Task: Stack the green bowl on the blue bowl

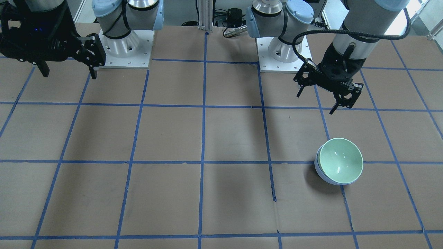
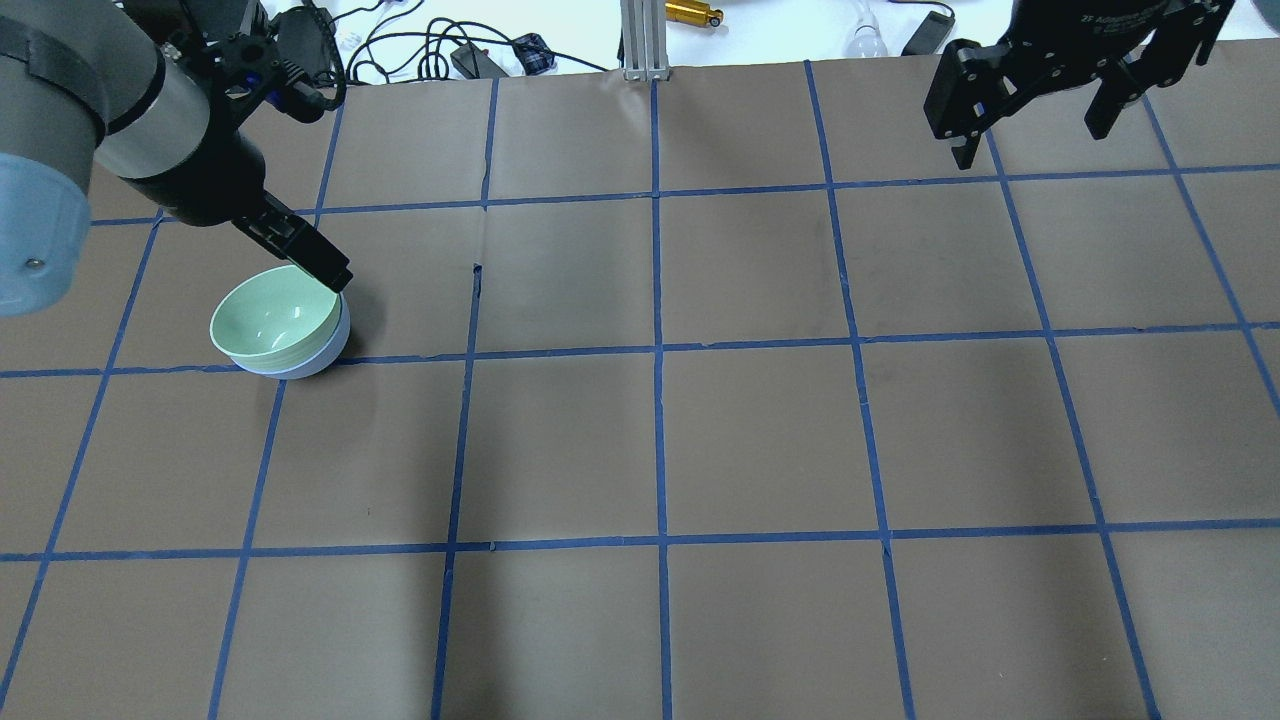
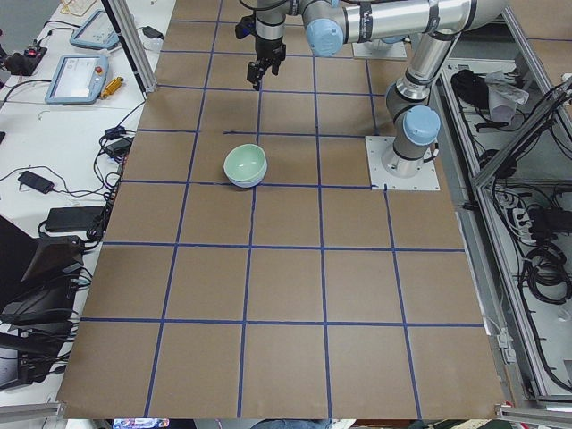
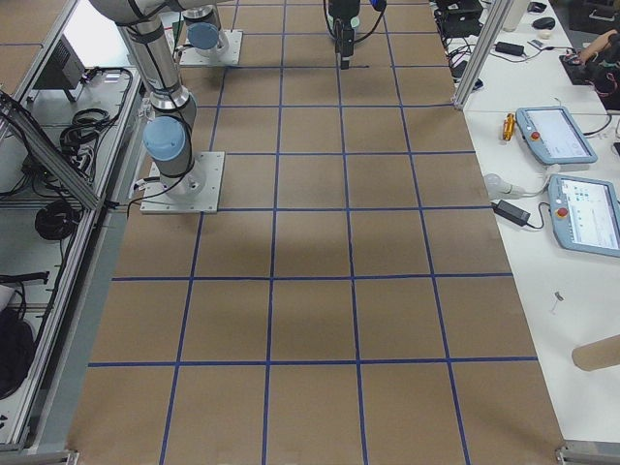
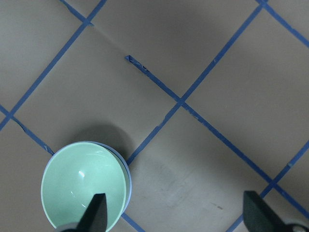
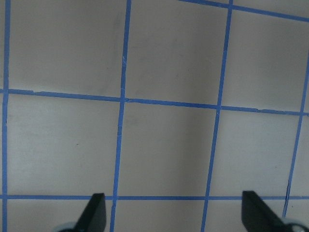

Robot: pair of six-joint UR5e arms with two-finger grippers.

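The green bowl (image 1: pixel 341 160) sits nested inside the blue bowl (image 1: pixel 320 174), upright on the table on my left side. Only a thin strip of the blue bowl shows under it. The pair also shows in the overhead view, green bowl (image 2: pixel 272 320) over blue bowl (image 2: pixel 322 360), and in the left wrist view, green bowl (image 5: pixel 79 186) with the blue bowl's rim (image 5: pixel 127 180) beside it. My left gripper (image 1: pixel 316 102) is open and empty, raised above the table and off to one side of the bowls (image 5: pixel 176 210). My right gripper (image 1: pixel 69 72) is open and empty, raised far off on the other side (image 2: pixel 1030 140).
The table is brown with a blue tape grid. The two arm bases (image 1: pixel 126 45) (image 1: pixel 283 48) stand at its robot side. Cables, a metal post (image 2: pixel 640 40) and small devices lie beyond the far edge. Teach pendants (image 3: pixel 80 79) lie on side tables.
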